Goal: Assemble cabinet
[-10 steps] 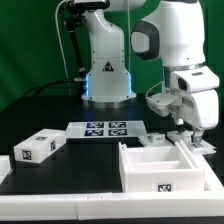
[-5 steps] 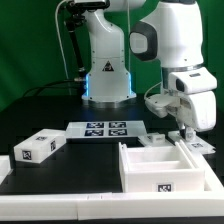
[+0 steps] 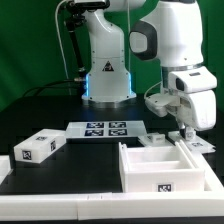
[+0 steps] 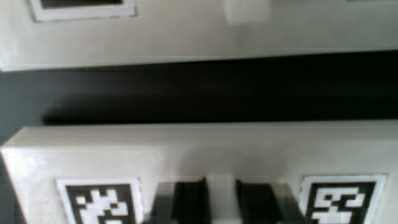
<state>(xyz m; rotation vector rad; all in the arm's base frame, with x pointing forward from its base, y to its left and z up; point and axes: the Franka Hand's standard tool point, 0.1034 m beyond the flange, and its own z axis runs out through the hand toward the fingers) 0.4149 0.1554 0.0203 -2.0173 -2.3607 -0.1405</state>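
Observation:
The cabinet frame [image 3: 160, 166], a white open box with a tag on its front, stands at the front of the black table. A white drawer block [image 3: 35, 148] with a tag lies at the exterior view's left. My gripper [image 3: 185, 130] is down behind the frame at the right, on a white tagged part [image 3: 203, 144]. In the wrist view the two dark fingers [image 4: 189, 203] stand close together over that part [image 4: 178, 155]. A thin strip of white shows between them and a tag on each side. The gripper [image 4: 224, 205] is shut on this part.
The marker board [image 3: 105, 128] lies at the middle of the table in front of the arm's base [image 3: 105, 85]. Another white tagged part [image 4: 178, 40] lies beyond a dark strip of table [image 4: 196, 95] in the wrist view.

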